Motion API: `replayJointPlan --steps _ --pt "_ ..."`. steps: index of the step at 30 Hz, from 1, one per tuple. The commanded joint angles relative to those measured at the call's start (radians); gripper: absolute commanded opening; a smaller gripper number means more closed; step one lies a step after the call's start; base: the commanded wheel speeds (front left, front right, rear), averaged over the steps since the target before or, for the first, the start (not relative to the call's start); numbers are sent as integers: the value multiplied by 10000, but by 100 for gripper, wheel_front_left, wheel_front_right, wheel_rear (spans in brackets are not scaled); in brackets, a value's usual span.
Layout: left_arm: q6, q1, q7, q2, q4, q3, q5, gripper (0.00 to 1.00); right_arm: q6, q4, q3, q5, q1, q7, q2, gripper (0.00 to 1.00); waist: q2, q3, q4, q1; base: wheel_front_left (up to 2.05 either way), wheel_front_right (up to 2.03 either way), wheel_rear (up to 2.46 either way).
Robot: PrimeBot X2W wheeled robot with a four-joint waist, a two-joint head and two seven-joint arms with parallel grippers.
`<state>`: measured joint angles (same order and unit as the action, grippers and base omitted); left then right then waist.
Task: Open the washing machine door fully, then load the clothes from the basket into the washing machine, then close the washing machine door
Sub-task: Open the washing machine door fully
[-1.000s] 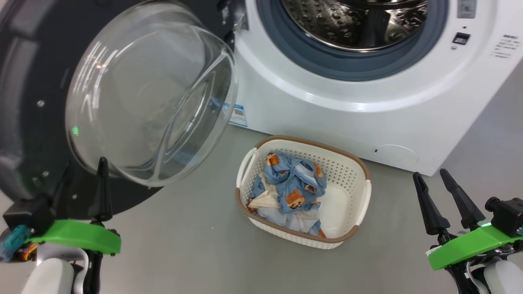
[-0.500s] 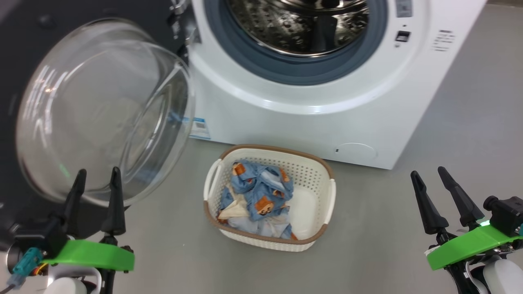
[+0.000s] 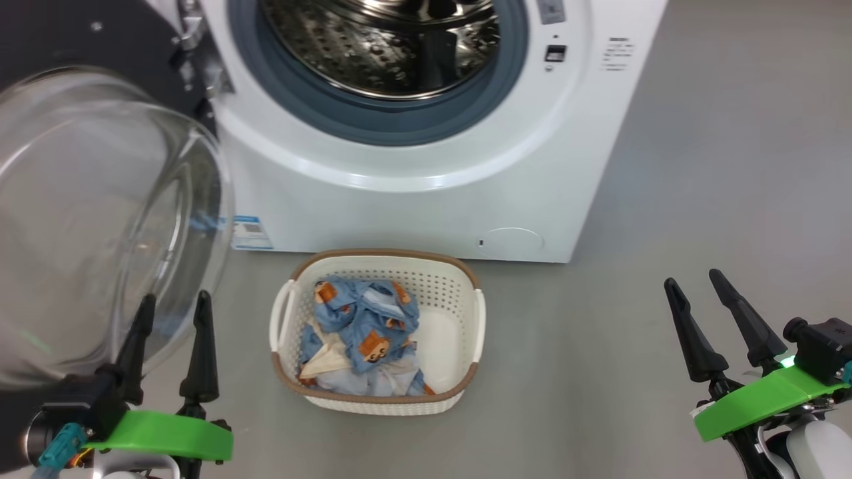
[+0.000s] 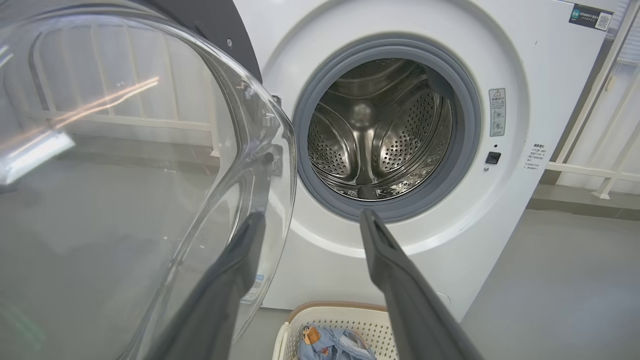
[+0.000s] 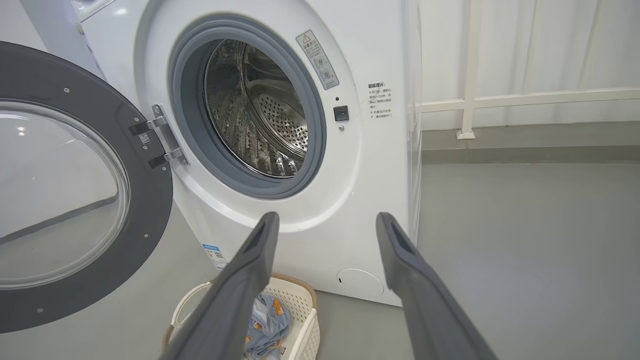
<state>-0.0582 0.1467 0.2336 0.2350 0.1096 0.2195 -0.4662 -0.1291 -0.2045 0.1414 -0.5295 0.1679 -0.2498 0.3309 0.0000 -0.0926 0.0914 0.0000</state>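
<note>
at the far left, the washing machine door (image 3: 100, 199) stands swung wide open, its clear glass bowl bulging toward the robot and covering the machine's lower left corner in the head view. just below the bowl, the left hand (image 3: 175, 296) hovers with its two dark fingers spread wide, holding nothing, its tips close against the glass rim. next comes the washing machine (image 3: 413, 199), its steel drum (image 3: 386, 40) showing inside the grey gasket (image 3: 373, 130), with a blue sticker (image 3: 245, 233) low on its front. on the grey floor (image 3: 599, 332) just before it sits the basket (image 3: 383, 256), the clothes (image 3: 363, 326) heaped toward its left side. a round service flap (image 3: 511, 241) lies beyond it. far right, the right hand (image 3: 692, 278) hangs wide and empty, well apart from the basket.
</note>
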Motion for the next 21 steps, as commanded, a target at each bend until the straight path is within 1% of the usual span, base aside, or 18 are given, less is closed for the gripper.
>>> replayJointPlan --steps 1,7,12,21 --pt "-106 93 107 209 -270 -363 161 100 -16 277 183 91 218 -120 228 100 0 -44 -468 0 0 0 0" --pt "-82 -136 187 206 -301 -412 198 100 -16 297 238 161 243 -120 268 100 0 -35 -901 0 0 0 0" --pt "-16 -331 226 160 -242 -487 147 100 -16 272 261 205 229 -120 278 100 0 15 -1120 0 0 0 0" --pt "132 -450 271 -20 -23 -497 330 100 -16 231 156 292 135 -120 344 100 0 96 -1253 0 0 0 0"
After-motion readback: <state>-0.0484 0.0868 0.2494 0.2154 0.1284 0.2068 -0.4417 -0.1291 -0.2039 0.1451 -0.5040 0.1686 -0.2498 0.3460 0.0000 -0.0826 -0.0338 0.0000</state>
